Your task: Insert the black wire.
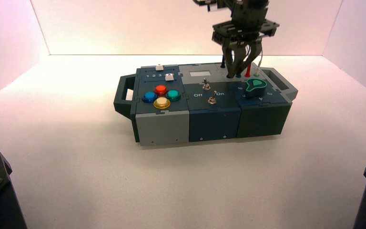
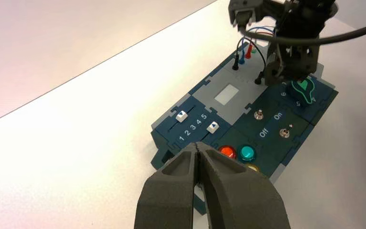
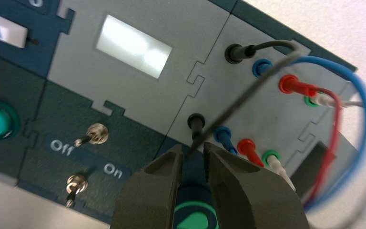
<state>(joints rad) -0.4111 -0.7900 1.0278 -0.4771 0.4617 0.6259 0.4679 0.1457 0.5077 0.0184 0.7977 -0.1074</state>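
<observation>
The black wire [image 3: 248, 90] arcs between two slim black plugs. One plug [image 3: 235, 52] sits in the far socket of the grey panel. The other [image 3: 196, 121] stands in the near socket beside the blue plug [image 3: 224, 136]. My right gripper [image 3: 193, 150] hovers right over that near plug, open, its fingertips either side of the plug's upper end with a gap showing. In the high view the right gripper [image 1: 237, 71] hangs over the box's [image 1: 209, 124] back right. My left gripper [image 2: 198, 147] is shut on nothing, held in the air off the button end.
Blue, red [image 3: 293, 85] and green-white plugs with their looped wires crowd the same panel. A green knob [image 1: 256, 86] lies just in front of the sockets. Two toggle switches [image 3: 95, 135] sit by the Off/On lettering. Coloured buttons [image 1: 161, 95] and two sliders fill the left end.
</observation>
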